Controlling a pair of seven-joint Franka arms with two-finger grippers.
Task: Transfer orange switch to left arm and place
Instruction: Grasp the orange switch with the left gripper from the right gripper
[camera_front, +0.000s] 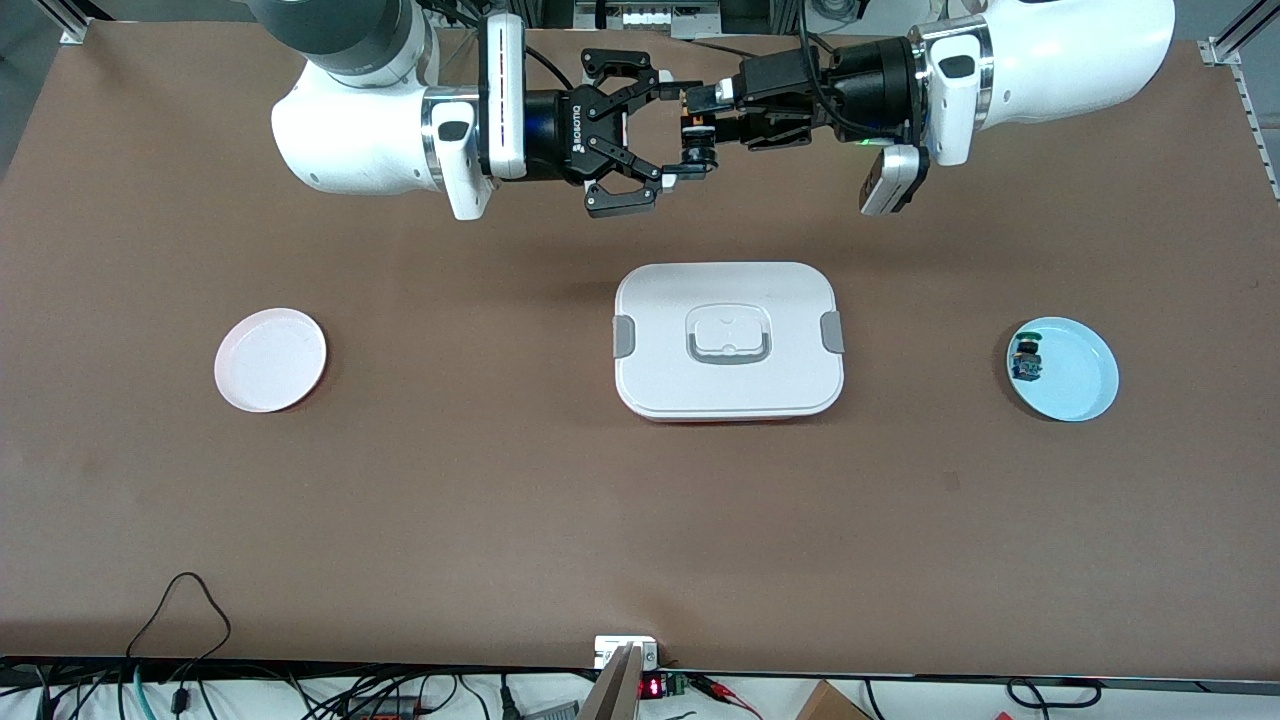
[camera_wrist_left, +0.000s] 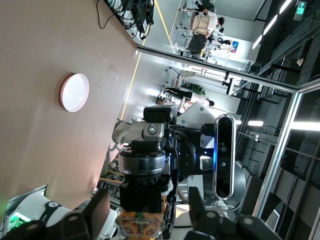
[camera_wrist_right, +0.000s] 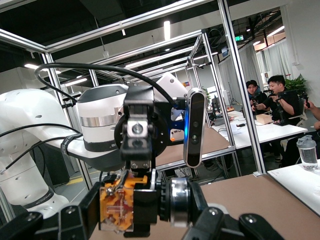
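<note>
Both grippers are meeting in the air over the bare table between the box (camera_front: 729, 340) and the bases, and the handover is underway. Right gripper, reaching in from its arm's end, is pinching the switch (camera_front: 696, 140) between its fingers, so the switch is hanging aloft, well above the table. Left gripper is facing it with its jaws spread wide, one finger on each side of the switch, not yet touching it as far as I can tell.

In the right wrist view the switch (camera_wrist_right: 122, 202) is sitting with its orange end turned toward one dark finger (camera_wrist_right: 90, 210), roughly centred in the gap.

To do this step well, the left gripper should be closing on the black body rather than the brass end, squarely and slowly; the right should be releasing only once that grip looks firm. Dropping is the risk, since the part is tiny.

Nearer the camera, the pink plate (camera_front: 270, 359) is lying empty and the blue plate (camera_front: 1066, 368) is holding the other component (camera_front: 1027, 361).
</note>
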